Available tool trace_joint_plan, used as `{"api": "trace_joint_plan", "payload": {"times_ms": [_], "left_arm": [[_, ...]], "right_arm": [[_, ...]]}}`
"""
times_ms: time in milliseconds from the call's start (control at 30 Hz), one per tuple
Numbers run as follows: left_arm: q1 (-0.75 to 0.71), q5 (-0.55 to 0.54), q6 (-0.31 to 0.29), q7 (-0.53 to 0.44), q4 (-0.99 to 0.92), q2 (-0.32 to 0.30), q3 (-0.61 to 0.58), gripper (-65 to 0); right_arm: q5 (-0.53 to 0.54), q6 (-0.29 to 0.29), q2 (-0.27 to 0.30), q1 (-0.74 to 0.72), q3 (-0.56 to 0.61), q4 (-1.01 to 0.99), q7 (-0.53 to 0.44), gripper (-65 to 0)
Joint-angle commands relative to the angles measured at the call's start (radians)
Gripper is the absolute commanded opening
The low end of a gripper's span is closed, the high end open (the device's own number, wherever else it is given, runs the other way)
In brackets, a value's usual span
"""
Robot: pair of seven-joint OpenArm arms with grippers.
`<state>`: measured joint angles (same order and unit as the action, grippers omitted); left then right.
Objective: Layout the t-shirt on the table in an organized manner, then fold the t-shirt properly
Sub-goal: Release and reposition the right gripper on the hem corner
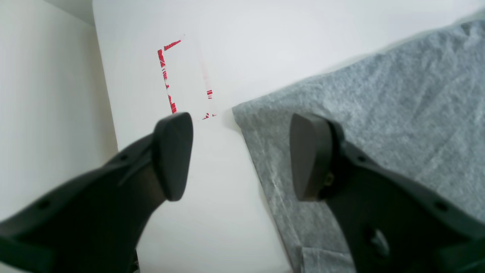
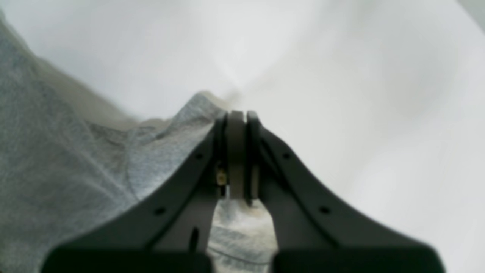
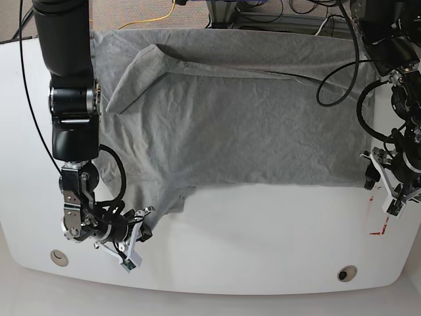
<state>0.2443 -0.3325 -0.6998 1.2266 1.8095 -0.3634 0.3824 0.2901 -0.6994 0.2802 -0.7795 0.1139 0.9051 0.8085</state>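
Right tool (image 2: 237, 125), mine: clamped shut on a corner of the grey t-shirt (image 3: 250, 125), which lies spread on the white surface (image 3: 263, 230). Left tool (image 1: 240, 155): open, empty, over the shirt's opposite corner. Step: laying out; next I judge that corner needs gripping and pulling flat.

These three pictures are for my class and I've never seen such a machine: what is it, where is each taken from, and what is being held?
It is a robot with two arms over a white table. The wide picture looks down from above; the other two come from cameras on each wrist. A grey t-shirt lies spread on the table, one sleeve folded over. The right pincer is shut on the t-shirt, pinching a bit of its edge. The left pincer is open and holds nothing, poised over a corner of the shirt beside a red marking.
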Motion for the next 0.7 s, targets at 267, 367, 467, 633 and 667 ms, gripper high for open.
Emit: {"api": "trace_joint_plan", "payload": {"times_ms": [267,367,467,633,667], "left_arm": [[0.020,-0.006,0.002,-0.020,0.014,-0.013,0.002,-27.1],[0.020,-0.006,0.002,-0.020,0.014,-0.013,0.000,-27.1],[0.020,-0.006,0.002,-0.020,0.014,-0.013,0.000,-27.1],[0.020,-0.006,0.002,-0.020,0.014,-0.013,0.000,-27.1],[0.020,-0.006,0.002,-0.020,0.014,-0.013,0.000,-27.1]], "right_arm": [[0.010,0.001,0.011,-0.070,0.008,0.016,-0.031,-43.1],[0.010,0.001,0.012,-0.070,0.007,0.021,-0.031,-19.8],[0.010,0.001,0.031,-0.067,0.005,0.021,-0.031,0.0],[0.019,0.001,0.072,-0.037,0.004,0.021,-0.031,0.0],[0.019,0.001,0.080,-0.028,-0.001,0.021,-0.031,0.0]]}}
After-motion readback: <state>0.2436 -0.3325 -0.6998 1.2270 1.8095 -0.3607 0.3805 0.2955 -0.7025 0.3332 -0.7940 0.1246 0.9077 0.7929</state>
